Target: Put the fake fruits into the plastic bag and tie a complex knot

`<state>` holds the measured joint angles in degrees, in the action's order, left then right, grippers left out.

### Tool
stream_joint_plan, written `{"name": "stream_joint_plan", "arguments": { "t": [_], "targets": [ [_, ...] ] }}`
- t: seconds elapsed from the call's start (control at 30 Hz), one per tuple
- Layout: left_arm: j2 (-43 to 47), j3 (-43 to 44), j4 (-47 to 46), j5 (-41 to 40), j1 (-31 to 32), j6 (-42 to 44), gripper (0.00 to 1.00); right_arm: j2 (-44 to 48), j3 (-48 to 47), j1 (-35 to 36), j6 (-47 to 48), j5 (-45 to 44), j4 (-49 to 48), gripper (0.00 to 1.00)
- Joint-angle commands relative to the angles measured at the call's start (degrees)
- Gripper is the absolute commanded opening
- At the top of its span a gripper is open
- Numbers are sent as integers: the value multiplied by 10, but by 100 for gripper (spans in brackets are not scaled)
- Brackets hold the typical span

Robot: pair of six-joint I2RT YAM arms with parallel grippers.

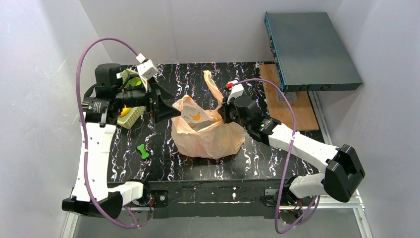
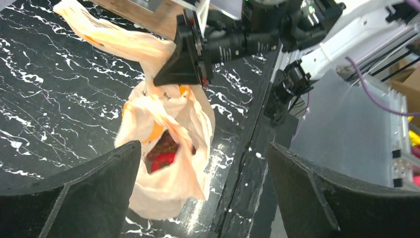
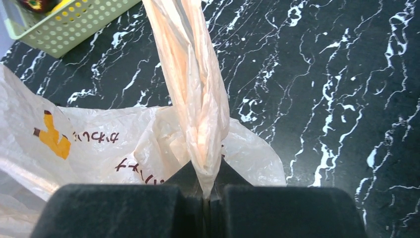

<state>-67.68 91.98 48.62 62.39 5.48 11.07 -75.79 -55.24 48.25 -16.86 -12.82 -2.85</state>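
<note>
Partly done: fake fruits [image 2: 162, 159] inside plastic bag [image 1: 208, 136] at desk [image 1: 198, 171] centre, some left in far-left basket [image 1: 130, 119]. Right pincer [image 3: 205, 196] clamped on bag handle [image 3: 195, 99]; left pincer [image 1: 168, 104] wide open, empty, beside bag. Tying not begun.

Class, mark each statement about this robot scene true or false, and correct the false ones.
1. The right gripper is shut on a handle of the plastic bag. True.
2. The left gripper grips the bag. False: it is open and holds nothing.
3. A red fruit lies inside the bag. True.
4. The green bone toy sits in the basket. False: it lies on the table, apart from the basket.
</note>
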Motion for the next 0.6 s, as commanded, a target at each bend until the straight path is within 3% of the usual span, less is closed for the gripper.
{"name": "stream_joint_plan", "arguments": {
  "t": [0.0,0.23,0.43,0.47,0.57],
  "targets": [
    [2,-7,96,-16,0,132,98,15,13,-3,52,-2,-13,1],
    [-2,-64,30,-72,20,122,94,-25,86,3,167,1,-61,1],
    [16,-106,-20,-129,113,128,82,-62,82,15,209,18,-88,1],
    [17,-103,-32,-131,155,144,79,-71,70,16,214,22,-88,1],
    [9,-87,-43,-106,174,167,83,-72,63,16,219,26,-86,1]
  ]
}}
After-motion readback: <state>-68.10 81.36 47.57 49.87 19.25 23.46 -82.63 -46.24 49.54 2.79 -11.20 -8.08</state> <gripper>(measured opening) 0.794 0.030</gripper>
